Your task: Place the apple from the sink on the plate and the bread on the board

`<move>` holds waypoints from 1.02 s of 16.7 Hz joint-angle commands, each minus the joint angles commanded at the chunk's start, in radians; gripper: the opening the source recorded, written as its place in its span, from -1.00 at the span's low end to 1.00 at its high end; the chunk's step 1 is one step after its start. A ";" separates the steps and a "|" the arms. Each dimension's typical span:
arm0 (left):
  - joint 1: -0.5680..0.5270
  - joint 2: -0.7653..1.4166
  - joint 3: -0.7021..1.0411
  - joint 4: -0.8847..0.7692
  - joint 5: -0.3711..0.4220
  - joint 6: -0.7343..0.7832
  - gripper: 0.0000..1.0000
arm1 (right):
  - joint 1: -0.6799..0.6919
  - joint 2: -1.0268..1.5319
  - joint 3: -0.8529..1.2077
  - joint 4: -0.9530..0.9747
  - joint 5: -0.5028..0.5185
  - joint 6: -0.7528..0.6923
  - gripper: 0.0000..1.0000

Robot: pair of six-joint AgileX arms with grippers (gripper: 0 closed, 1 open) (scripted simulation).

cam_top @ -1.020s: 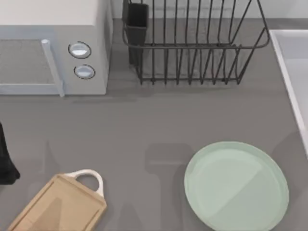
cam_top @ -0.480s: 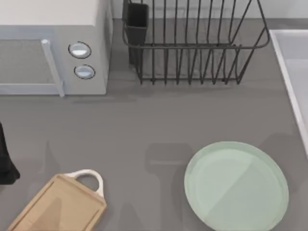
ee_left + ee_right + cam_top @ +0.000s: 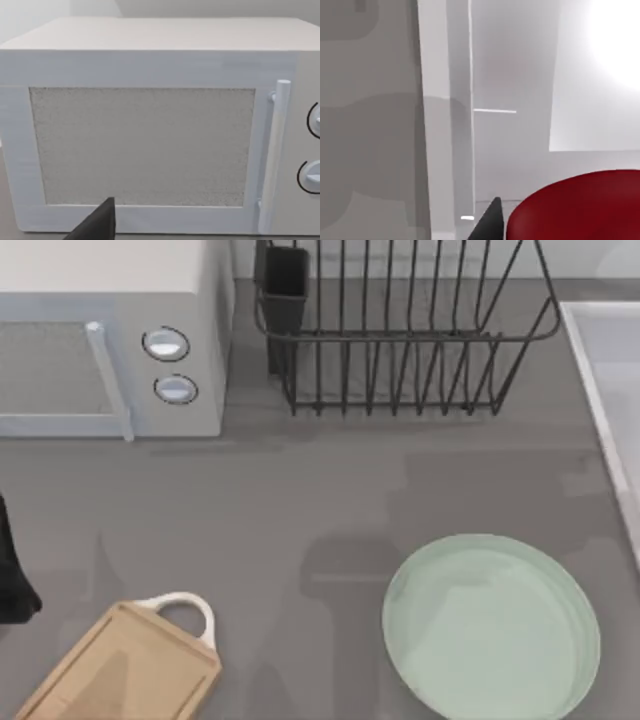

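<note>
Grey countertop [image 3: 300, 500], white microwave [image 3: 110, 340], black wire dish rack [image 3: 400, 340] behind.

No legible text anywhere (microwave [image 3: 110, 335] dials unmarked)

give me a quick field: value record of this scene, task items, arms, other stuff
plate: bare, on the counter at the top view's right
board: bare, lower left, white loop handle at its upper end
apple: red, close under the right wrist camera, held in the right gripper above the sink
bread: not placed on the board
left arm: parked at the left edge, facing the microwave
right gripper: finger tip beside the apple
dish rack: at the back
</note>
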 joint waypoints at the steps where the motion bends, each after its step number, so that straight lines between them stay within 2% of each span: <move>1: 0.000 0.000 0.000 0.000 0.000 0.000 1.00 | 0.057 -0.021 -0.007 -0.017 0.001 0.056 -1.00; 11: 0.000 0.000 0.000 0.000 0.000 0.000 1.00 | 0.612 -0.174 -0.072 -0.203 0.005 0.600 -1.00; 14: 0.000 0.000 0.000 0.000 0.000 0.000 1.00 | 0.700 -0.191 -0.081 -0.234 0.004 0.686 -1.00; 17: 0.000 0.000 0.000 0.000 0.000 0.000 1.00 | 0.721 -0.195 -0.083 -0.243 0.003 0.706 -1.00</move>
